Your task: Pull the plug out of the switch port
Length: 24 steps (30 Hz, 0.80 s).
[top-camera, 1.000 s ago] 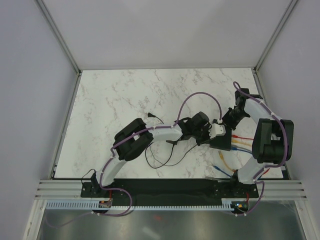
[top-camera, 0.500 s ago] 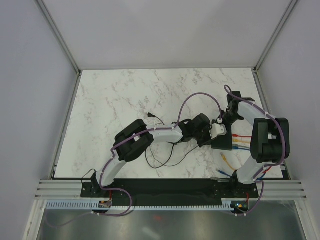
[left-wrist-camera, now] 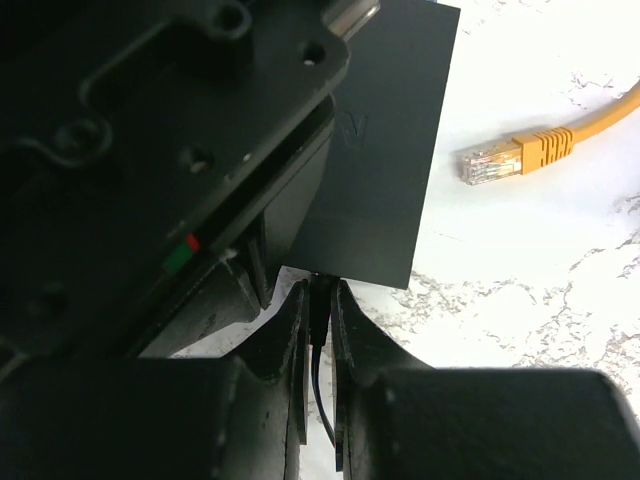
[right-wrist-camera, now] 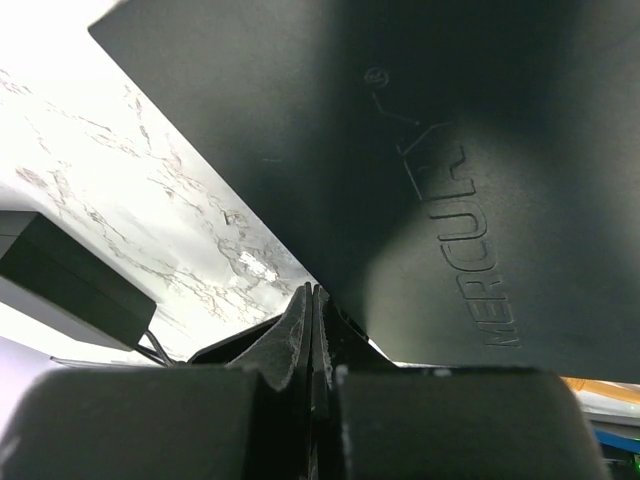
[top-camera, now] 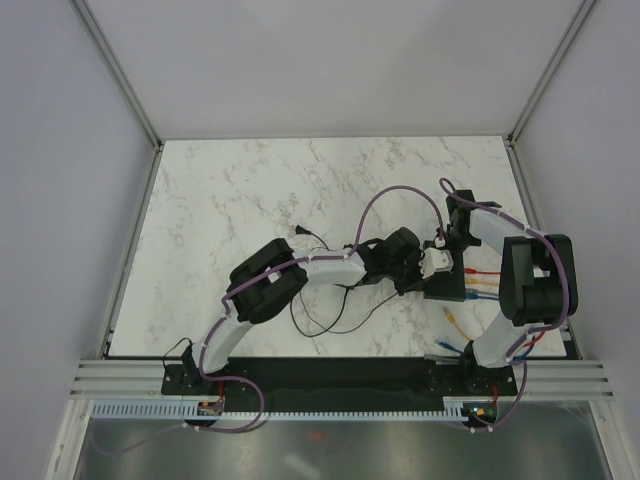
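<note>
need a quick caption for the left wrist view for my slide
Left gripper closed on the black plug at the switch edge, a loose yellow cable lying on the marble table.

Robotics lab test cell. 2 arms, left arm (top-camera: 300, 270) and right arm (top-camera: 535, 280), bolted to black base plate (top-camera: 340, 372) at near edge of marble-patterned tabletop (top-camera: 250, 190). Plain pale wall panels (top-camera: 60, 200) on 3 sides, joined by aluminium corner posts (top-camera: 118, 75). Slotted aluminium rails (top-camera: 120, 378), white cable duct (top-camera: 140, 410) in front. Purple harness cables (top-camera: 400, 189) along arms.
</note>
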{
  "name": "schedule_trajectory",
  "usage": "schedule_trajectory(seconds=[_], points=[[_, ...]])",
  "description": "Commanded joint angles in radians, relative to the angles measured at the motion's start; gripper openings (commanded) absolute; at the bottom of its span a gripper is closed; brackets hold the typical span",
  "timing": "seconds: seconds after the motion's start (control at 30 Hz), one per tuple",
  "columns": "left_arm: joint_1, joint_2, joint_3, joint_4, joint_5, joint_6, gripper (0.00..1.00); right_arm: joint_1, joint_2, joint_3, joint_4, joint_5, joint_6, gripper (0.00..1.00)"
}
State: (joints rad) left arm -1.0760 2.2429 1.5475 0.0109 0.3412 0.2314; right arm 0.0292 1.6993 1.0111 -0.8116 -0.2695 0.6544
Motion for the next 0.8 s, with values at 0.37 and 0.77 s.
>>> schedule_trajectory(seconds=[0.37, 0.77], points=[[0.005, -0.054, -0.059, -0.025, 0.102, 0.002, 0.02, -0.005, -0.006, -0.086, -0.008, 0.251, -0.117, 0.00], [0.033, -0.066, -0.063, -0.058, 0.162, 0.054, 0.02, -0.006, 0.016, -0.069, -0.005, 0.288, -0.167, 0.00]])
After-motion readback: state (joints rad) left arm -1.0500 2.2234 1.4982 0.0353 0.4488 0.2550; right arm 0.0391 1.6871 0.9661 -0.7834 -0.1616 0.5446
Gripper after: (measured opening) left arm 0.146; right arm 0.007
